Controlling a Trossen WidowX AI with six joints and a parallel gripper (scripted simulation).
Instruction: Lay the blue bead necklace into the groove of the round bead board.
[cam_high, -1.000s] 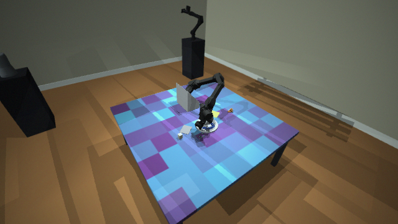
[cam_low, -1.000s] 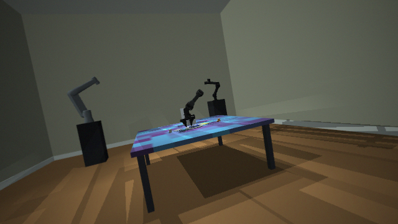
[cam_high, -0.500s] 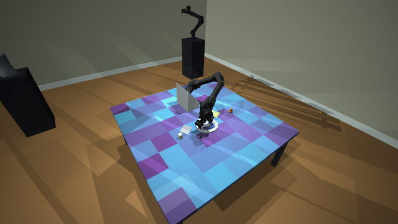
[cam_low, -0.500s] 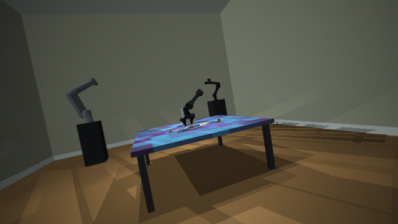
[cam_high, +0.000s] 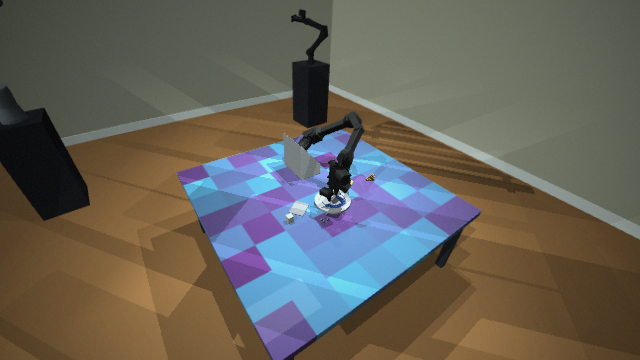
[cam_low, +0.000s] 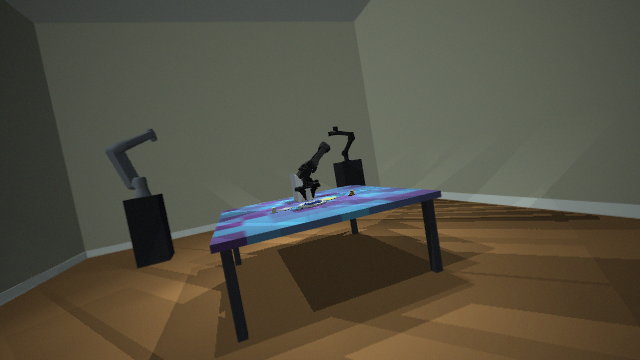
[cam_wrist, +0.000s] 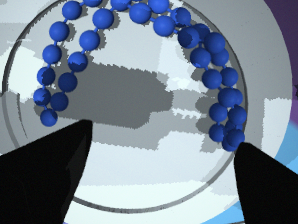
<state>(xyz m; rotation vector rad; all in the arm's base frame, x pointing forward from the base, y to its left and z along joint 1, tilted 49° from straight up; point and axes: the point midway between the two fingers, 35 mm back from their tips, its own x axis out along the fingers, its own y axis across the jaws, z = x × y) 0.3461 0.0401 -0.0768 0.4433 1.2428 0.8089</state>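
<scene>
The round bead board (cam_high: 318, 203) (cam_wrist: 267, 65) is white, with a thin circular groove (cam_wrist: 127, 211). The blue bead necklace (cam_high: 342, 201) (cam_wrist: 216, 43) lies on it in a doubled arch, its top cut off by the wrist view's edge. The left end of the arch lies inside the groove. On the right, the strands bunch and overlap beside the groove line, mostly inside it. My gripper (cam_low: 308, 198) (cam_wrist: 166, 141) is open and empty, low over the board. Its right fingertip is beside the arch's right end; its left fingertip is just right of and below the left end.
A grey upright panel (cam_high: 300, 161) stands behind the board, near the arm. A white flat piece (cam_high: 299, 208) and a cream cube (cam_high: 289, 218) (cam_low: 274, 210) lie to its left. Small dark beads (cam_high: 325, 220) lie in front. An orange-brown object (cam_high: 370, 177) (cam_low: 351, 193) lies behind right.
</scene>
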